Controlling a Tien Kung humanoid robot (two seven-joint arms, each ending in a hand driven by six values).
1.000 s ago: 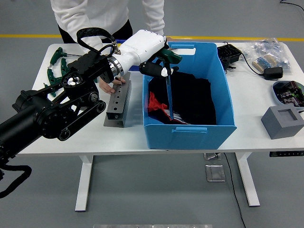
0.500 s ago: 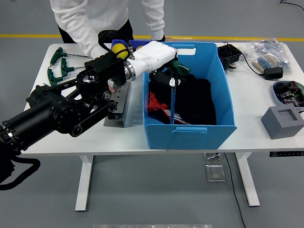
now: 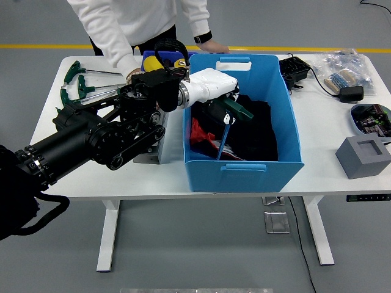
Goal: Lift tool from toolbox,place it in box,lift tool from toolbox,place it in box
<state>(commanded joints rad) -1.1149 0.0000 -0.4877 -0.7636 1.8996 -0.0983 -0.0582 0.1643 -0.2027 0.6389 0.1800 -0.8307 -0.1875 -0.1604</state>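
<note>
1. White table [image 3: 73, 177] on grey floor carries an open blue plastic box [image 3: 263, 168] at its centre.
2. Left hand [image 3: 223, 101] has dropped lower inside the box.
3. Green-handled T-shaped tool [image 3: 235, 112] remains clenched there, so release is near.

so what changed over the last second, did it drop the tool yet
Not yet. The left robot hand carried the green-handled tool down and further into the blue box, still gripping it. The person's hand left the metal block and drew back toward the far edge. Box and the spare tools on the left stayed put.
</note>
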